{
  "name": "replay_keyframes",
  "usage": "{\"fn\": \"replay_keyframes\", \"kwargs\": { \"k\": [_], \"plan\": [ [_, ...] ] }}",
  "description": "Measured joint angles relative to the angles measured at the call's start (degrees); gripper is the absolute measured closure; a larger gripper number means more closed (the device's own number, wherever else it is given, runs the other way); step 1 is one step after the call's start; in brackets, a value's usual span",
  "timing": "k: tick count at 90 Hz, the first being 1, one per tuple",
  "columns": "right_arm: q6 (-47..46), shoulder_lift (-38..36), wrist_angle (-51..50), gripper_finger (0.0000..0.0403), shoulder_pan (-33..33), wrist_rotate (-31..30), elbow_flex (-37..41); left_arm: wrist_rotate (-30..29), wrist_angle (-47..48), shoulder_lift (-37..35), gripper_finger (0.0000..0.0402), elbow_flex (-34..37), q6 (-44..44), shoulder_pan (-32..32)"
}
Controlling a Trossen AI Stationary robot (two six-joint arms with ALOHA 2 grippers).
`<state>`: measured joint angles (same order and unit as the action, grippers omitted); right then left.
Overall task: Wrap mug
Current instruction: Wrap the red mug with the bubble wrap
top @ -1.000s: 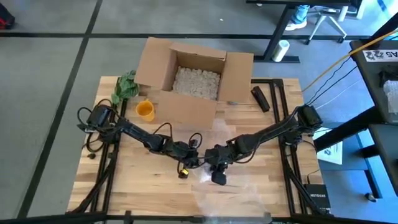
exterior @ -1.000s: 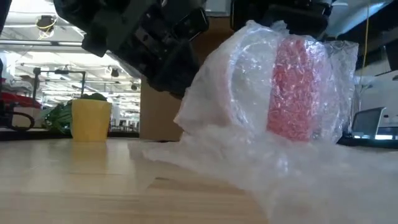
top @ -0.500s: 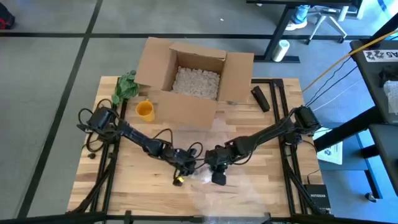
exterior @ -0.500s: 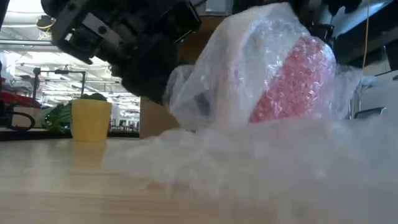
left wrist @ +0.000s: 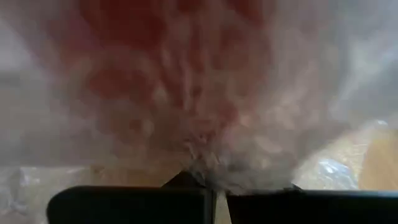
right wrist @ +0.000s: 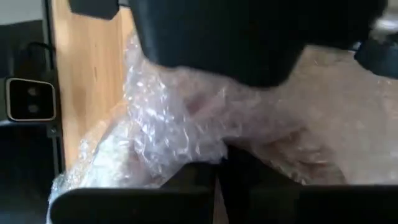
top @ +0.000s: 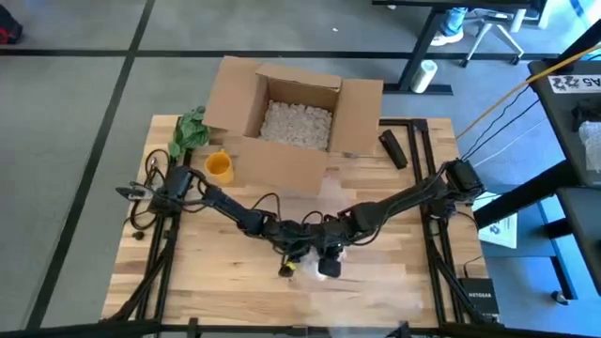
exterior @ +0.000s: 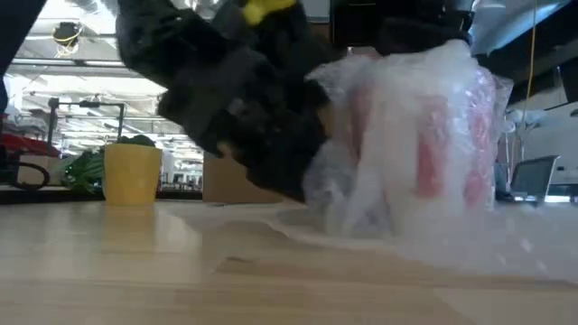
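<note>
Bubble wrap (exterior: 397, 171), clear and crinkled, is pinched in both grippers at once; the left gripper (top: 299, 252) has its fingers pressed together on a fold of the film, as the left wrist view shows, and the right gripper (top: 329, 258) is likewise clamped on a gathered fold right beside it; both meet near the middle of the bench's front half, over the bundle. Inside the film sits the mug (exterior: 433, 149), red, standing on the bench (top: 207, 282) and mostly veiled; loose film trails from it toward the front edge. Judgement: the mug is stiff, breakable and moderately heavy; the film is light, soft and slippery against the glaze, so it will slide or spring open unless held taut; the film is best held at its loose edges, the mug steadied through the padding at its body, not by the handle, which I cannot locate. Farther out, a yellow cup (top: 219, 166) stands near the left rear corner beside a green leafy plant; an open cardboard box (top: 296, 122) of packing fill occupies the rear edge.
</note>
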<state>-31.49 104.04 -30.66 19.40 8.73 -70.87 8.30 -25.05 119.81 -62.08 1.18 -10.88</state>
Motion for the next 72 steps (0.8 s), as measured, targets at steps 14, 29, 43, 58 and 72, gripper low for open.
{"fn": "replay_keyframes", "kwargs": {
  "k": [14,29,43,58,72],
  "plan": [
    [-0.4,0.0,-4.1,0.0403,0.0,-0.7,0.0,-0.3,3.2,-0.2,0.0401,-1.3,-2.0,0.6],
    [-0.3,0.1,-3.1,0.0403,0.0,-0.5,0.0,-0.1,7.8,-0.6,0.0401,-1.7,-2.7,0.4],
    [-0.1,0.0,-2.4,0.0403,0.1,-0.5,0.5,-0.4,9.7,-1.1,0.0402,-1.7,-4.1,-0.3],
    [0.0,0.1,-2.9,0.0403,0.1,-1.2,-0.2,0.2,8.4,-1.4,0.0402,-1.6,-4.8,-1.0],
    [0.4,0.4,-7.3,0.0403,0.2,-1.6,-3.1,0.8,8.7,-1.4,0.0402,-1.6,-4.7,-0.9]
  ]
}}
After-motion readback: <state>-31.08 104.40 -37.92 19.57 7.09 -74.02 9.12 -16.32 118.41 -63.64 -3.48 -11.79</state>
